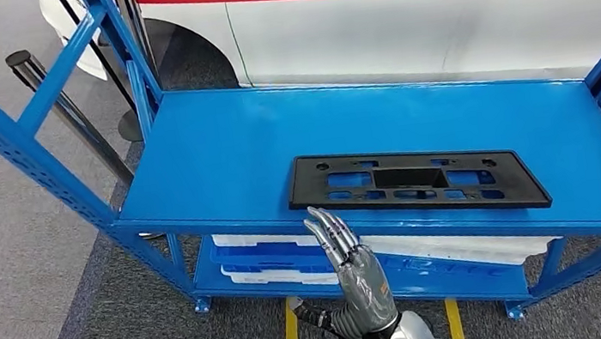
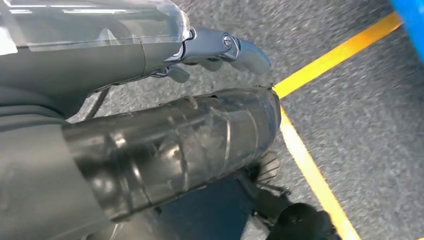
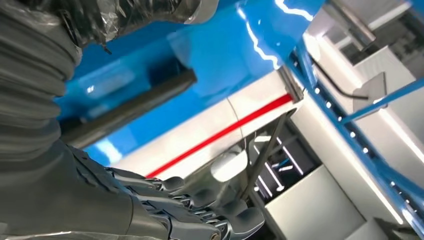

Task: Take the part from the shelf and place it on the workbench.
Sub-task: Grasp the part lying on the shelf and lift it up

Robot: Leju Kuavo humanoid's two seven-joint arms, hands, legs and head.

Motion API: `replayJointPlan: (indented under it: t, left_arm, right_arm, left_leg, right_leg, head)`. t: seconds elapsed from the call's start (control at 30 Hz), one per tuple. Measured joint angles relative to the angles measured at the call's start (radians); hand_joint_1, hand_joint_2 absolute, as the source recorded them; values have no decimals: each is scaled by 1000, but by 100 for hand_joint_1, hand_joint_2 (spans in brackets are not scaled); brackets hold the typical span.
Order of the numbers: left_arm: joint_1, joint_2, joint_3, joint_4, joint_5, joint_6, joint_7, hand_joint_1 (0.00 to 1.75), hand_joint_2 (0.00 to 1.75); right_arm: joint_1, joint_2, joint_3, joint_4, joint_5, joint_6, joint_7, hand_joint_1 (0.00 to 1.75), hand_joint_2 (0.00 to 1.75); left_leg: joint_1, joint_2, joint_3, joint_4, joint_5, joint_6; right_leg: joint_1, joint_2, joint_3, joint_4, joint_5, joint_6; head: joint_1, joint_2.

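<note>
— One black part (image 1: pixel 416 181) lies flat near the shelf (image 1: pixel 217 154)'s front edge, untouched. Reaching step?
— Yes. Right hand (image 1: pixel 353 271) is raised just short of that edge, fingers straight and apart, holding nothing; next it must move forward over the edge. Left hand (image 2: pixel 220 50): over the grey floor, holding nothing.

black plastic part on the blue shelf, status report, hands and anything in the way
Right hand open, raised just short of the shelf edge. Left hand hanging over grey floor, holding nothing. Flat black plastic part lying on blue metal shelf, untouched. Nothing in the way.

Flat black cut-out part (image 1: pixel 416 181) on blue shelf (image 1: pixel 217 154), near front edge
</note>
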Motion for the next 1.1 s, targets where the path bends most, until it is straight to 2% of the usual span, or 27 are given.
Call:
replayJointPlan:
  t: [0.03,0.07,0.1,0.13,0.2,0.23,0.27,0.37,0.43,0.5,0.53,0.57,0.6,0.67,0.7,0.73,0.8,0.87,0.9,0.97,1.03,1.07,1.1]
  left_arm:
    - [3,0,0,0,0,1,0,0,0]
    - [6,1,0,0,0,1,0,0,0]
    - [10,2,0,0,0,1,0,0,0]
    - [12,2,0,0,0,1,0,0,0]
    - [17,3,0,0,0,2,0,0,0]
    - [18,3,0,1,0,2,0,0,0]
    - [19,4,0,1,1,4,1,0,0]
    - [12,5,0,2,3,21,6,0,0]
    - [6,5,0,2,3,48,14,0,0]
    - [2,4,0,2,1,78,28,0,0]
    - [1,3,0,2,0,91,34,0,0]
    - [1,2,0,2,-1,99,39,0,0]
    - [1,1,0,2,-1,105,42,0,0]
    - [2,-1,0,2,-2,111,44,0,0]
    - [1,-3,0,2,-2,112,45,0,0]
    - [0,-4,0,2,-3,114,46,0,0]
    - [-2,-6,0,3,-3,117,46,0,0]
    - [-3,-6,-1,3,-3,118,45,0,0]
    - [-4,-6,-1,3,-3,118,45,0,0]
    - [-4,-6,-2,3,-3,119,44,0,0]
    - [-3,-6,-3,3,-4,119,45,0,0]
    - [-3,-6,-3,3,-4,119,47,0,0]
    - [-2,-6,-4,3,-5,119,48,0,0]
  right_arm:
    - [6,-1,-2,-4,10,-9,4,0,175]
    - [12,-3,-4,-8,18,-16,7,0,175]
    - [18,-4,-5,-13,25,-22,9,0,175]
    - [22,-6,-6,-17,29,-26,11,0,175]
    - [28,-8,-7,-21,36,-31,12,0,175]
    - [30,-9,-8,-23,39,-34,14,0,175]
    - [33,-11,-9,-26,44,-37,15,0,175]
    - [38,-14,-13,-43,62,-47,21,0,175]
    - [38,-16,-15,-53,74,-53,25,0,175]
    - [42,-21,-18,-57,90,-58,31,0,175]
    - [45,-24,-20,-58,100,-60,35,0,175]
    - [48,-27,-23,-58,111,-63,39,0,175]
    - [51,-29,-25,-58,121,-67,43,0,175]
    - [53,-33,-27,-59,139,-75,50,0,175]
    - [54,-35,-29,-60,148,-80,54,0,175]
    - [55,-37,-30,-61,159,-85,59,0,175]
    - [58,-42,-33,-66,186,-97,69,0,175]
    - [61,-46,-35,-72,215,-109,78,0,175]
    - [63,-48,-36,-76,232,-117,82,0,175]
    - [65,-51,-37,-81,268,-130,90,0,175]
    - [68,-54,-38,-83,313,-144,104,0,175]
    - [70,-57,-39,-83,340,-149,112,0,175]
    - [71,-59,-41,-83,370,-154,122,0,175]
  left_leg:
    - [0,0,-38,28,-37,-3]
    - [1,0,-66,31,-64,-5]
    - [1,0,-82,10,-67,-5]
    - [1,0,-90,-33,-36,-5]
    - [-1,1,-96,-137,100,0]
    - [-4,2,-97,-170,160,6]
    - [-7,2,-97,-186,196,14]
    - [-11,1,-88,-189,201,35]
    - [-9,1,-79,-199,195,47]
    - [-9,1,-69,-202,185,54]
    - [-9,1,-63,-203,179,54]
    - [-9,1,-56,-203,171,54]
    - [-9,0,-46,-202,164,54]
    - [-8,-2,-26,-203,150,51]
    - [-9,-3,-19,-202,145,48]
    - [-10,-4,-16,-203,141,44]
    - [-12,-4,-17,-205,140,35]
    - [-12,-2,-15,-206,135,25]
    - [-11,-1,-19,-193,124,20]
    - [-9,0,-54,-110,74,13]
    - [-7,0,-113,14,22,8]
    - [-5,0,-132,52,15,6]
    - [-4,0,-134,54,27,5]
  right_leg:
    - [0,2,18,-2,-13,0]
    - [0,4,38,-3,-28,1]
    - [0,6,60,-3,-44,2]
    - [0,8,82,-3,-60,4]
    - [1,9,116,1,-92,10]
    - [2,11,126,7,-108,15]
    - [2,12,133,11,-122,22]
    - [-3,12,143,21,-154,41]
    - [-7,9,114,79,-187,52]
    - [-11,7,32,210,-232,63]
    - [-14,7,-11,269,-241,66]
    - [-16,7,-43,299,-230,68]
    - [-17,6,-55,288,-197,69]
    - [-18,6,-37,180,-97,65]
    - [-15,6,-23,125,-59,61]
    - [-12,6,-11,83,-41,57]
    - [-6,7,-3,55,-42,49]
    - [-10,9,5,41,-43,40]
    - [-13,8,9,36,-41,35]
    - [-16,3,17,28,-40,25]
    - [-14,0,20,28,-42,20]
    - [-13,-1,21,28,-43,18]
    - [-13,-1,22,28,-44,18]
  head:
    - [0,0]
    - [0,0]
    - [0,0]
    - [0,0]
    - [1,0]
    - [1,0]
    - [1,0]
    - [1,0]
    - [2,0]
    - [3,0]
    - [3,0]
    - [3,0]
    - [3,0]
    - [3,0]
    - [3,0]
    - [3,0]
    - [2,0]
    - [2,0]
    - [2,0]
    - [1,0]
    - [1,0]
    - [1,0]
    - [1,0]
